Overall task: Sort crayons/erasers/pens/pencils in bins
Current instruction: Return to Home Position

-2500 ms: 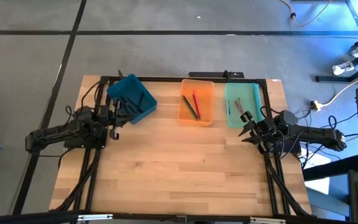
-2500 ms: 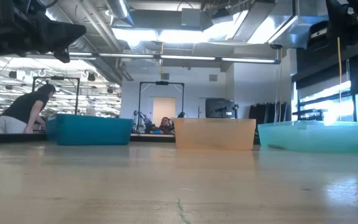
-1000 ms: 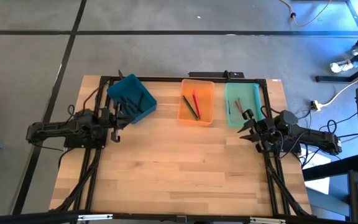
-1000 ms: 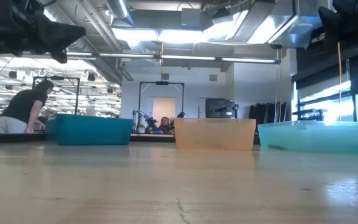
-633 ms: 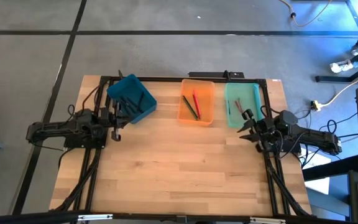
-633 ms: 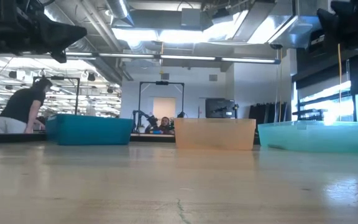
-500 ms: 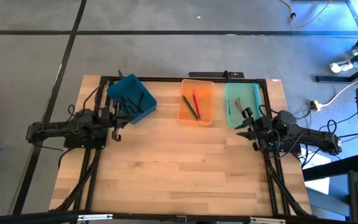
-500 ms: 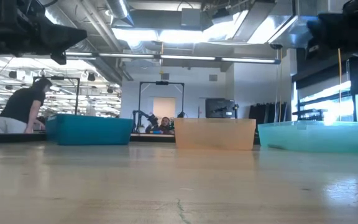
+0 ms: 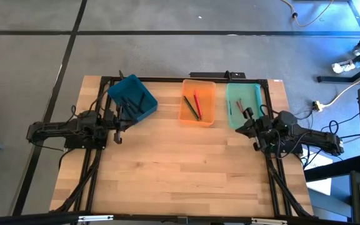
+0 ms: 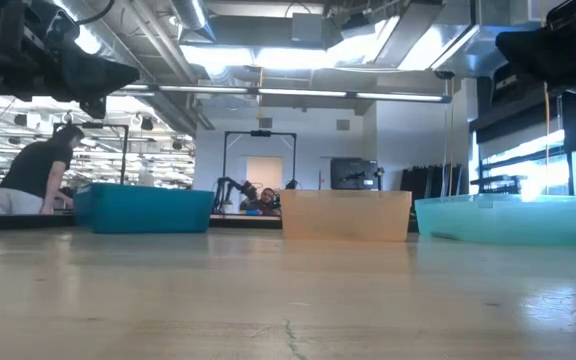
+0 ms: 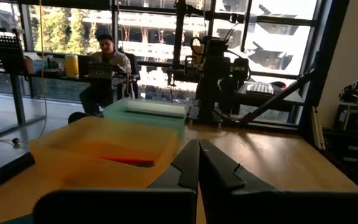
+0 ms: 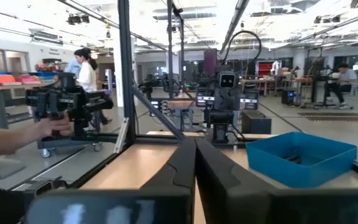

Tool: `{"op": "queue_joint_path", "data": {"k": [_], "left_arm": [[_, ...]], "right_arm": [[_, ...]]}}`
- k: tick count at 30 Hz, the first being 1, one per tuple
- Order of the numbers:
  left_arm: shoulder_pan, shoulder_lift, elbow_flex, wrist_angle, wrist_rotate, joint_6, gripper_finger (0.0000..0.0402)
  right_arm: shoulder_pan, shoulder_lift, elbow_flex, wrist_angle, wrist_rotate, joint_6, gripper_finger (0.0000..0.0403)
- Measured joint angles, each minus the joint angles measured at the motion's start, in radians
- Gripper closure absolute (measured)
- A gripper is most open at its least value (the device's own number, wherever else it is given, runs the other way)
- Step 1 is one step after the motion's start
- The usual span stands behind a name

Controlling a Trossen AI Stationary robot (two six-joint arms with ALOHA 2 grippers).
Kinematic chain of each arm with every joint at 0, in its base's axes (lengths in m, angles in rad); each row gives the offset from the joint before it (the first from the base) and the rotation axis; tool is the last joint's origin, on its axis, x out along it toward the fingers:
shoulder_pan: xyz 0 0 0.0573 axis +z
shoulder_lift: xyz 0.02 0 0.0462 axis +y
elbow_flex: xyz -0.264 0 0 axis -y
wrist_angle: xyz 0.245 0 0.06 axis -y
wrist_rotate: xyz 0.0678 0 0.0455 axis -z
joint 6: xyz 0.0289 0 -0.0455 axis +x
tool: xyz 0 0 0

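Three bins stand in a row along the table's far side: a teal-blue bin (image 9: 132, 98), turned askew, an orange bin (image 9: 198, 102) and a mint-green bin (image 9: 243, 104). Red and green sticks (image 9: 194, 105) lie in the orange bin, thin sticks (image 9: 235, 106) lie in the mint bin, and dark sticks (image 9: 140, 100) lie in the blue bin. My left gripper (image 9: 119, 125) hovers shut and empty beside the blue bin's near edge, pointing level across the table (image 11: 199, 163). My right gripper (image 9: 241, 125) hovers shut and empty at the mint bin's near end (image 12: 196, 163).
Black frame rails and cables (image 9: 92, 169) run along the table's left, right and far edges. Bare wooden tabletop (image 9: 180, 162) spreads between the arms and toward the near edge. People (image 10: 38, 175) are in the room beyond the table.
My right gripper has shut its fingers on nothing while staying at the mint bin's near end. The bins and sticks have not moved.
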Motion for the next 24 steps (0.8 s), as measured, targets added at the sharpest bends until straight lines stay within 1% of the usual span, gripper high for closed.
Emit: {"op": "queue_joint_path", "data": {"k": [7,14,24], "left_arm": [[0.0,0.0,0.0,0.001,0.002,0.005,0.0401],[0.0,0.0,0.0,0.003,0.002,0.005,0.0401],[0.0,0.0,0.0,0.002,0.002,0.005,0.0401]], "right_arm": [[0.0,0.001,0.0,-0.029,-0.002,-0.009,0.0394],[0.0,0.001,0.0,-0.028,-0.002,-0.009,0.0377],[0.0,0.001,0.0,-0.028,-0.002,-0.009,0.0375]]}}
